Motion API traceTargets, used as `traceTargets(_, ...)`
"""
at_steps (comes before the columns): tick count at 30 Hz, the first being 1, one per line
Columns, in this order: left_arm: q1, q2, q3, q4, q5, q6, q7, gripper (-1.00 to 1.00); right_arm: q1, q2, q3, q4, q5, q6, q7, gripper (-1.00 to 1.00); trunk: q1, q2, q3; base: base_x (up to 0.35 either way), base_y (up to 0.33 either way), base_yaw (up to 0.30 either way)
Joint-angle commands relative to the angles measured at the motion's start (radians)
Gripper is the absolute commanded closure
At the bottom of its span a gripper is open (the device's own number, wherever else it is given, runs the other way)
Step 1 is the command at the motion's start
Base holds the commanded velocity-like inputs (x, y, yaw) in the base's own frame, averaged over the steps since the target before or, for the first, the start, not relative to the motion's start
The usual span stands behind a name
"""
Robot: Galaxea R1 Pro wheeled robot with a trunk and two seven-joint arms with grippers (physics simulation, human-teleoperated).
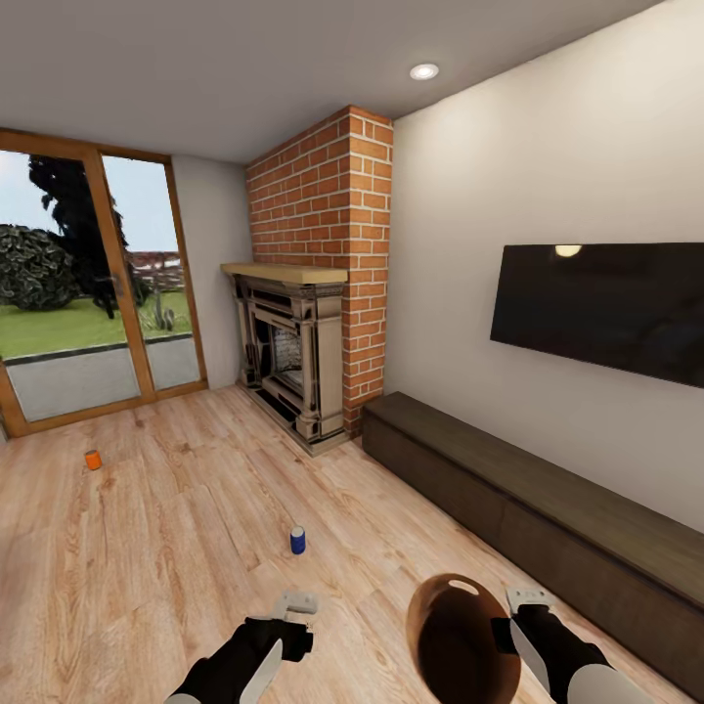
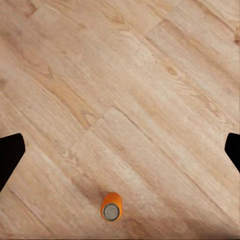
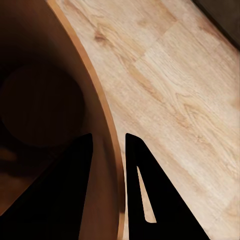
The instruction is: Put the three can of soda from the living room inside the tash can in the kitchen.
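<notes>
A dark blue can of soda [image 1: 297, 540] stands on the wood floor just ahead of my left gripper [image 1: 296, 606]. An orange can [image 1: 93, 460] sits far off to the left near the glass door. In the left wrist view another orange can [image 2: 111, 206] stands upright on the planks below my open left gripper [image 2: 120, 152], whose fingertips [image 2: 11, 155] show at the frame's edges. My right gripper [image 1: 526, 600] is shut on the rim of the trash can [image 1: 458, 640]. In the right wrist view one finger [image 3: 75, 170] is inside its coppery wall [image 3: 45, 100] and the other outside.
A red-brick fireplace [image 1: 298, 352] stands ahead. A long low dark cabinet [image 1: 528, 499] runs along the right wall under the wall TV [image 1: 601, 308]. Glass doors [image 1: 88, 293] are at the far left. Light plank floor [image 1: 176, 528] stretches between them.
</notes>
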Motion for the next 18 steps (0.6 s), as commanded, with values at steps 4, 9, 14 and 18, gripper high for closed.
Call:
traceTargets(4,-0.003,-0.001,0.001,0.080,0.005,-0.010,0.021,-1.00,0.000,0.002,-0.001,-0.001,-0.001,-0.001,0.003,1.00,0.000,0.000,0.000,0.000,0.000,0.000)
traceTargets(9,-0.006,-0.001,0.001,0.140,0.009,-0.018,0.028,-1.00,0.000,0.003,0.001,-0.002,0.003,-0.002,0.004,1.00,0.000,0.000,0.000,0.000,0.000,0.000)
traceTargets(14,-0.007,-0.001,0.001,0.157,0.010,-0.035,0.031,-1.00,0.000,0.005,0.007,-0.003,0.007,-0.005,0.006,1.00,0.000,0.000,0.000,0.000,0.000,0.000)
traceTargets(18,-0.007,-0.004,0.000,0.159,0.009,-0.042,0.032,-1.00,0.000,0.006,0.010,-0.002,0.009,-0.025,0.007,1.00,0.000,0.000,0.000,0.000,0.000,0.000)
